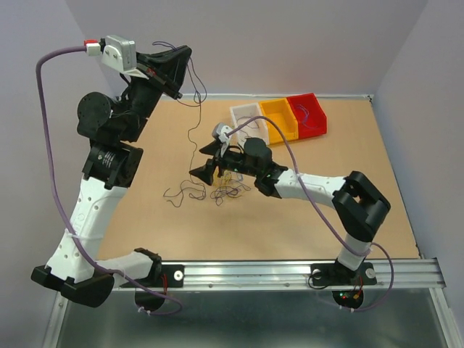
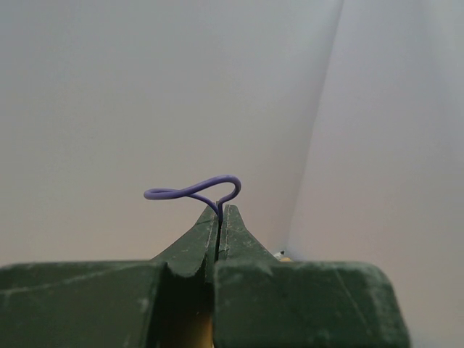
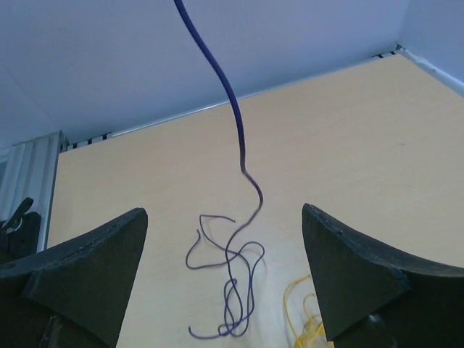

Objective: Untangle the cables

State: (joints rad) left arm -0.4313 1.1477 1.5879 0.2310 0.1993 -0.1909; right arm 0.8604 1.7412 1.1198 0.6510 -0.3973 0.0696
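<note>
Tension is the thing to manage here. The left gripper is pinched shut on one end of a purple wire, high above the clump of cables and to its far left. The strand hangs from it down into that clump. The right gripper hovers low, just over the clump, jaws spread wide with the hanging strand between them.

To free the strand cleanly, I judge the right gripper should pin down the yellow wires lying beside the clump's purple loops, not the purple itself, while the left draws upward slowly. A quick pull would likely drag the whole knot along.

Count: two grippers, one lifted purple wire, and one clump whose dark and yellow strands are too thin and overlapped to number. There are also three bins in a row beyond the clump, to its right — a white bin, an orange bin, a red bin.
</note>
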